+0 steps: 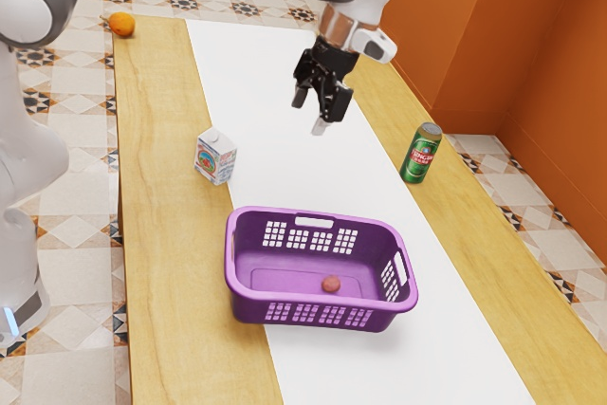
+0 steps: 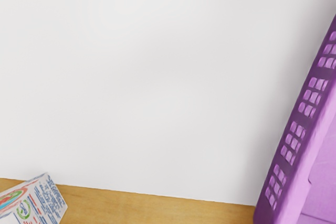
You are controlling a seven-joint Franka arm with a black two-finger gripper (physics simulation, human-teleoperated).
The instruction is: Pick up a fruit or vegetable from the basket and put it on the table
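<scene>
Basket [image 1: 248, 308], purple and made of slotted plastic, is set on the white table runner [image 1: 270, 92] that is laid along the wooden tabletop [image 1: 171, 282] in the exterior view. On its floor, towards the exterior view's right, a small reddish-brown round fruit or vegetable [image 1: 331, 284] is seen; its exact kind cannot be told. The hand [image 1: 310, 114] is held above the runner, beyond the basket and well apart from it, with its fingers spread and nothing gripped. By the exterior view's left edge of the runner a gable-top carton [image 1: 216, 156] is stood, and on the wood past the other edge a green drink can [image 1: 422, 153]. A stemmed orange fruit [image 1: 121, 24] is placed at the far corner.

In the wrist view, bare runner is faced by the camera, with the basket's slotted side wall [image 2: 296, 129] to one side and the printed carton near the runner's edge, on the wood.

The approach to the basket is judged to be the step in hand, with the pick still to be made. For the next move, the hand should be carried over the rim, centred above the small round piece and lowered between the walls without either being brushed.
</scene>
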